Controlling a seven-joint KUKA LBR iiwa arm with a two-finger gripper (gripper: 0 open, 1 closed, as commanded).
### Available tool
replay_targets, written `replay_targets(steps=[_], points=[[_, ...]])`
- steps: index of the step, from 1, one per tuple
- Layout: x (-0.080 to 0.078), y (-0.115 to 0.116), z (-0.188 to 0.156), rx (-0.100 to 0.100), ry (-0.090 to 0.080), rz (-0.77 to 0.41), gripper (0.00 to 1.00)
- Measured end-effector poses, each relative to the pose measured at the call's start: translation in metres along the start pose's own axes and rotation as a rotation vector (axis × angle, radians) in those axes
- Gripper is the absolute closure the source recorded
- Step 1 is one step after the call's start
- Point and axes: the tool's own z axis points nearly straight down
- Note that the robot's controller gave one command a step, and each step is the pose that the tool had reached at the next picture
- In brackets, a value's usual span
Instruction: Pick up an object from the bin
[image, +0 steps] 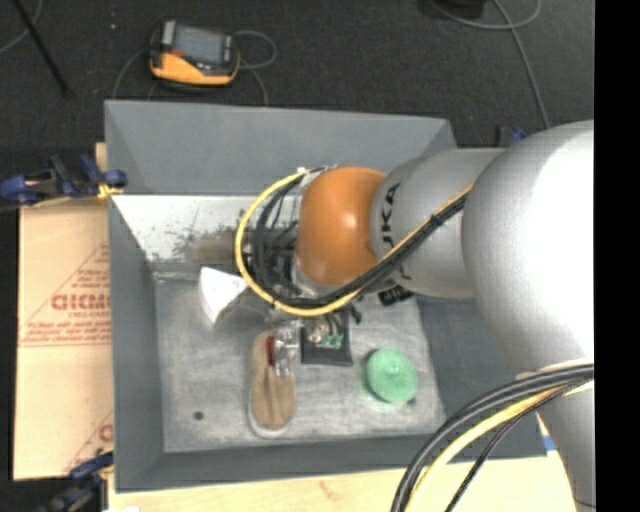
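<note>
Camera view looked down into the grey metal bin (270, 150), where 4 loose things lay on the floor, well spread rather than heaped. A white piece (220, 290), folded to a point, sat toward the back left, close to the foot of the rear wall. A tan oblong thing (271, 395) lay lengthwise near the front wall, left of the middle, its far end carrying a patch of red. A small dark block (328, 345) lay just beside that far end, and a round green lump (390, 375) rested to the right, apart from the block. The arm came in from the right, its orange cover (335, 225) hanging over the middle of the bin. The gripper (287, 345) was low over the far end of the tan oblong thing, and whether the claw was released or clenched could not be told.
</note>
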Motion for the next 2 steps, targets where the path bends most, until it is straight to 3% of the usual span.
replay_targets(steps=[1, 2], points=[[0.000, 0.000, 0.000, 0.000, 0.000, 0.000, 1.00], [0.010, 0.001, -0.173, 0.001, -0.014, 0.033, 1.00]])
